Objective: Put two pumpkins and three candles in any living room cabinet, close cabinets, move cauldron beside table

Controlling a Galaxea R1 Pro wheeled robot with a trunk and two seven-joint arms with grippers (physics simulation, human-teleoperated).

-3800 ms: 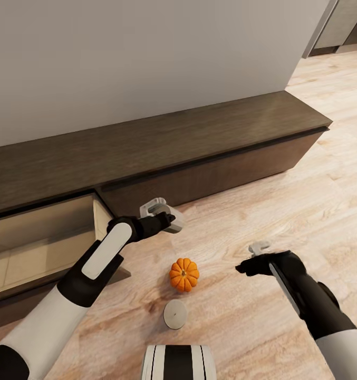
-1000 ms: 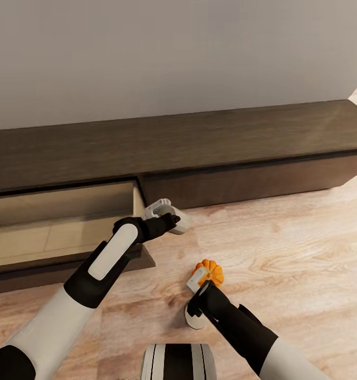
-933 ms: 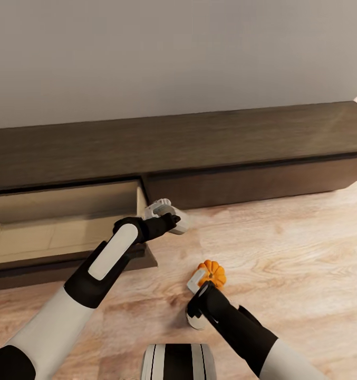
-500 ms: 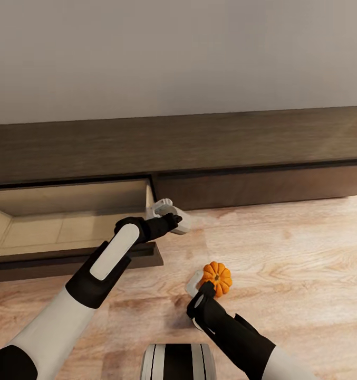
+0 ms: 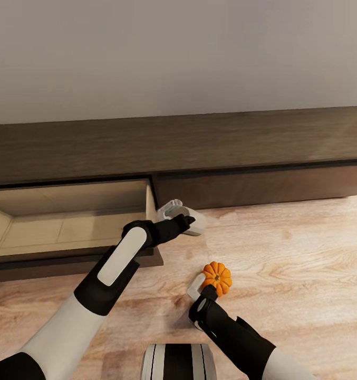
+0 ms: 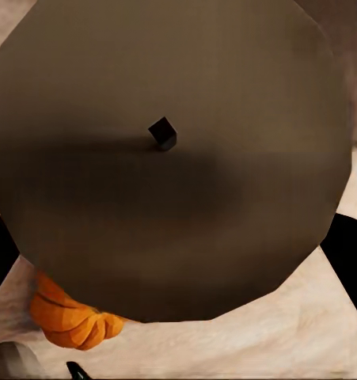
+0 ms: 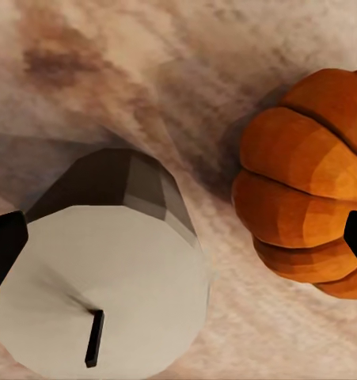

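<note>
My left gripper (image 5: 174,224) is shut on a grey candle (image 5: 183,216), held above the floor just beyond the open drawer's (image 5: 67,219) right corner. In the left wrist view that candle's dark top (image 6: 162,158) with its wick fills most of the picture. A pumpkin (image 6: 67,317) peeks out below it. On the floor sits an orange pumpkin (image 5: 217,278). My right gripper (image 5: 201,290) hovers open right beside it. In the right wrist view the gripper (image 7: 178,237) looks down on a second candle (image 7: 107,285) and the pumpkin (image 7: 305,182), side by side but apart.
The long dark-brown cabinet (image 5: 225,142) runs along the pale wall, its left drawer pulled out with a beige inside. Light wood floor (image 5: 305,253) spreads to the right. The robot's striped base (image 5: 178,364) sits at the bottom edge.
Over the sequence the view swung to the left and my right arm came in from the right to the pumpkin. In the last half second the left gripper carried its candle slightly right.
</note>
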